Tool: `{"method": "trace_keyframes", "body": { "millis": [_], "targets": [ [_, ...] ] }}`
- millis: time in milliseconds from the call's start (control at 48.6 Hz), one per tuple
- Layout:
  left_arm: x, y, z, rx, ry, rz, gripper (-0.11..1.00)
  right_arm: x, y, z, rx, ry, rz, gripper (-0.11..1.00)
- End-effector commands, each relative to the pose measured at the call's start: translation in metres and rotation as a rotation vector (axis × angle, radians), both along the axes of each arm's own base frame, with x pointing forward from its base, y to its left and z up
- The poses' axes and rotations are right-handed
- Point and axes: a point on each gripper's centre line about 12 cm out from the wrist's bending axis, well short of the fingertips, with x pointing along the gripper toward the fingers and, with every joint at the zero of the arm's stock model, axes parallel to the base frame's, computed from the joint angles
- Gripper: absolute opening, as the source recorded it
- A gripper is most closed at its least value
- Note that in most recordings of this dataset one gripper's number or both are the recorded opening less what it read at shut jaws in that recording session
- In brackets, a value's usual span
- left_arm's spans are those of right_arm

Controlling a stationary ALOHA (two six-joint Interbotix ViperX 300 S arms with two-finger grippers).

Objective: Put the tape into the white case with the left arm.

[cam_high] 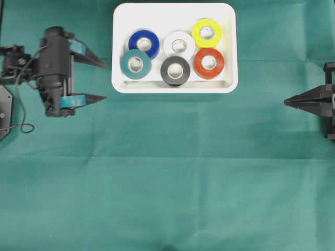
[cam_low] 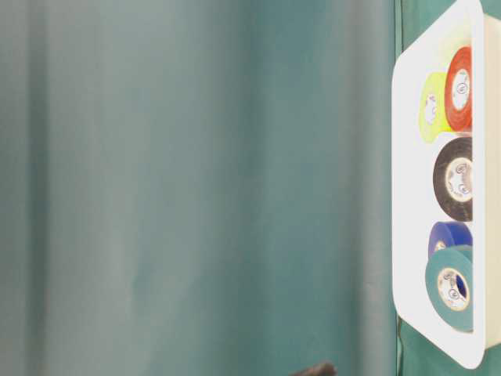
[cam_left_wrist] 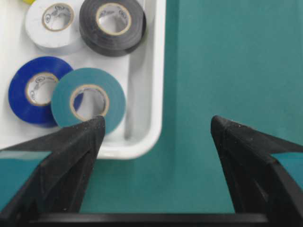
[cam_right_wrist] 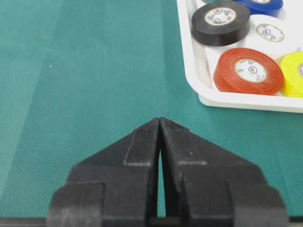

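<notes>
The white case sits at the top middle of the green cloth. Several tape rolls lie flat inside it: blue, teal, white, black, yellow and red. My left gripper hovers just left of the case, open wide and empty. In the left wrist view the left gripper spans the case's corner, with the teal roll beyond one fingertip. My right gripper rests at the far right, shut and empty.
Green cloth covers the whole table. A loose black cable loop lies by the left arm's base. The table-level view shows the case's rim at the right edge and open cloth elsewhere.
</notes>
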Motion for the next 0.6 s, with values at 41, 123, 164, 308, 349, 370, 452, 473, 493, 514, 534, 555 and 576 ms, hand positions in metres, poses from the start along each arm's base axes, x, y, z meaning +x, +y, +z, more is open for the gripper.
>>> {"method": "trace_keyframes", "body": {
  "millis": [41,123,164,308,349,370,452,473,493,514,534,555,576],
  "targets": [
    [-0.012,-0.008,0.008,0.001,-0.060,-0.020,0.92,0.002,0.000,0.004,-0.002,-0.014,0.001,-0.09],
    [-0.020,-0.013,0.007,0.002,-0.079,-0.038,0.92,0.002,0.000,0.004,-0.002,-0.012,0.000,-0.09],
    [-0.023,-0.015,0.007,0.002,-0.095,-0.044,0.92,0.002,0.000,0.004,0.000,-0.014,0.000,-0.09],
    [-0.033,-0.021,0.003,-0.013,-0.128,-0.056,0.92,0.002,-0.001,0.004,-0.002,-0.011,-0.004,-0.10],
    [-0.035,-0.022,0.002,-0.018,-0.131,-0.056,0.92,0.002,-0.001,0.004,-0.002,-0.012,-0.007,-0.09],
    [-0.037,-0.023,0.002,-0.019,-0.133,-0.058,0.92,0.002,-0.001,0.004,-0.002,-0.014,-0.009,-0.09],
    [-0.042,-0.025,0.001,-0.022,-0.142,-0.066,0.92,0.002,-0.002,0.004,-0.002,-0.014,-0.012,-0.09],
    [-0.044,-0.026,0.001,-0.022,-0.145,-0.068,0.92,0.002,-0.002,0.004,-0.002,-0.012,-0.013,-0.09],
    [-0.045,-0.027,0.001,-0.022,-0.148,-0.071,0.92,0.002,-0.002,0.004,-0.002,-0.011,-0.015,-0.09],
    [-0.046,-0.027,0.001,-0.021,-0.153,-0.074,0.92,0.002,-0.002,0.004,-0.002,-0.012,-0.015,-0.09],
    [-0.048,-0.028,0.001,-0.021,-0.154,-0.075,0.92,0.002,-0.002,0.004,-0.002,-0.014,-0.015,-0.09],
    [-0.049,-0.028,0.002,-0.021,-0.162,-0.077,0.92,0.002,-0.002,0.004,-0.001,-0.014,-0.015,-0.09],
    [-0.050,-0.029,0.002,-0.021,-0.166,-0.080,0.92,0.002,-0.002,0.004,-0.002,-0.014,-0.015,-0.09]
  ]
}}
